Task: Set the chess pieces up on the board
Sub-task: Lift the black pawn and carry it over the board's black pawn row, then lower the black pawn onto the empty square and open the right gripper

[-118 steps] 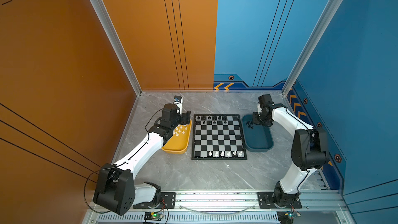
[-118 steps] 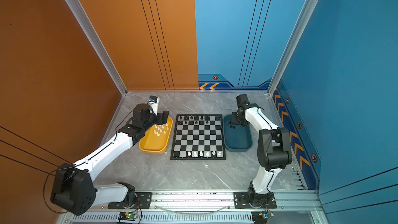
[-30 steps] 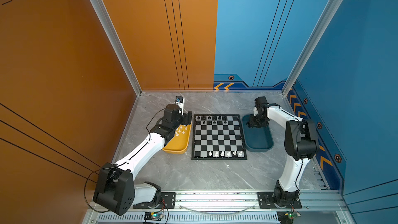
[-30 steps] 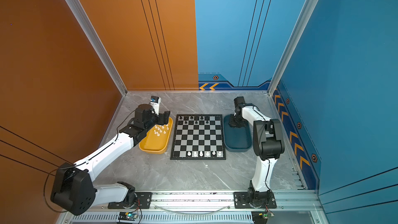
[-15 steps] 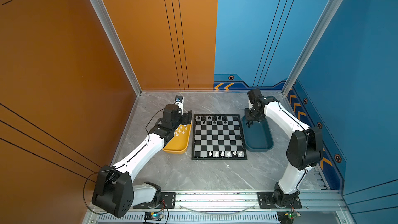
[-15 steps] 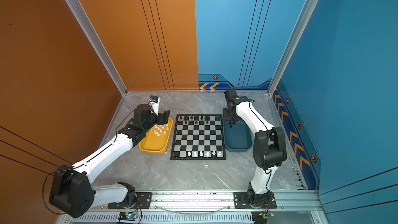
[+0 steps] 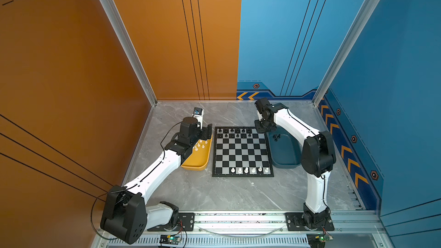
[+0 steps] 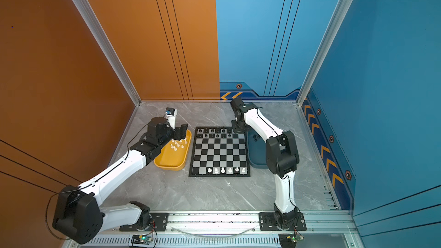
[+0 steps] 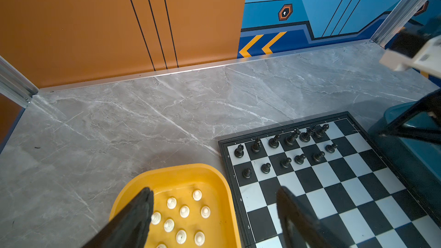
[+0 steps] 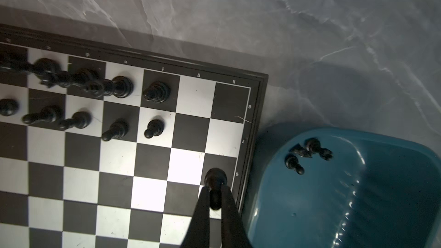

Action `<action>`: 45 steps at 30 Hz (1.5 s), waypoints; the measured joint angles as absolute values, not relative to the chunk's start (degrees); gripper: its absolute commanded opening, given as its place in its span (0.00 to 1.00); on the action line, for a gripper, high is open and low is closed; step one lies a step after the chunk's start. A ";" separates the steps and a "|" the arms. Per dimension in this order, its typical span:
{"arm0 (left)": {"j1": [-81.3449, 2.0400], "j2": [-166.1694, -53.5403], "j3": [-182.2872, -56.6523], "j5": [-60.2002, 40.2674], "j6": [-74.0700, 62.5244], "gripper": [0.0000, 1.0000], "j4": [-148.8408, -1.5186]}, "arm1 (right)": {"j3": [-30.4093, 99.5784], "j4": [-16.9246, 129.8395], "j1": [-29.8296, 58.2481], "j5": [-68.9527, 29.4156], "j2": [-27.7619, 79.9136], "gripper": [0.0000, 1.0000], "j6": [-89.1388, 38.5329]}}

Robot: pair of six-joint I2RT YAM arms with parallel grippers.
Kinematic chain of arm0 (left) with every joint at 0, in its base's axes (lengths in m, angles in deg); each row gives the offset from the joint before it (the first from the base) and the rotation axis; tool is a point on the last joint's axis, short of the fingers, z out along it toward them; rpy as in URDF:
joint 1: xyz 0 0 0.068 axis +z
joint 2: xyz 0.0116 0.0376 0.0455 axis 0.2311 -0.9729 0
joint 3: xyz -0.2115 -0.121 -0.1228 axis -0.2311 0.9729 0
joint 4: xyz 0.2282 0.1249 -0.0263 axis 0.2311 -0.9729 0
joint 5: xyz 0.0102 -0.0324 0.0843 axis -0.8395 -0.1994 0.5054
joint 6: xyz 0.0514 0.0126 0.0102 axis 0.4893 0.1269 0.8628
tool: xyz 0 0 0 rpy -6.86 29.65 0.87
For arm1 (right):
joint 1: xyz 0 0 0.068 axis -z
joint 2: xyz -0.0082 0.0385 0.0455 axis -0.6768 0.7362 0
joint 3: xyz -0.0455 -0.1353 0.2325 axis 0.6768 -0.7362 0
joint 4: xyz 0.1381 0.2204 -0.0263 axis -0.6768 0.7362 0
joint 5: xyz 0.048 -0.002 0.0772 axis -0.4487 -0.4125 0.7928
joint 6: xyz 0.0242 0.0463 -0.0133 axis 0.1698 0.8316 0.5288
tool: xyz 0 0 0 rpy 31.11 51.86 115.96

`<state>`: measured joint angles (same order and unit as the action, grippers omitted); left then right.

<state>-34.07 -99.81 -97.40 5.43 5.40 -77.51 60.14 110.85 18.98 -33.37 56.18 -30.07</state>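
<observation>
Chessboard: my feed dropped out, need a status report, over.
Left tool open, by white pieces in yellow tray. Right tool shut on black piece, at board far right corner. Corner squares bare, nothing in the way.

Both top views look steeply down from high above the near edge of the tabletop [image 7: 214, 194] toward the back wall [image 7: 191, 44]. They stand far enough off to hold the left arm [image 7: 155, 170], the right arm [image 7: 315, 187], the board [image 7: 242, 153], the yellow tray [image 7: 193, 167] and the dark blue tray [image 7: 286, 161]. The pair differ only by a slight sideways offset.

The left wrist camera sits low behind the left end effector [image 9: 213, 193], looking obliquely across the yellow tray's far end and the board's far rows to that wall. The right wrist camera looks almost straight down, close, past the right end effector [image 10: 214, 188] at the board's far corner beside the dark blue tray. Both wrist views share the black pieces [image 10: 155, 91] there.
</observation>
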 measured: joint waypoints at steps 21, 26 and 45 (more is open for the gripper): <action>-34.07 -99.83 -97.40 6.26 6.06 0.83 -77.49 | 66.61 110.74 18.32 -31.10 66.08 0.00 -29.83; -34.07 -99.83 -97.40 6.26 6.08 0.83 -77.49 | 66.74 110.74 18.32 -31.08 66.28 0.00 -29.59; -34.07 -99.83 -97.40 6.67 6.47 0.83 -77.49 | 66.56 110.72 18.32 -30.92 66.21 0.00 -29.42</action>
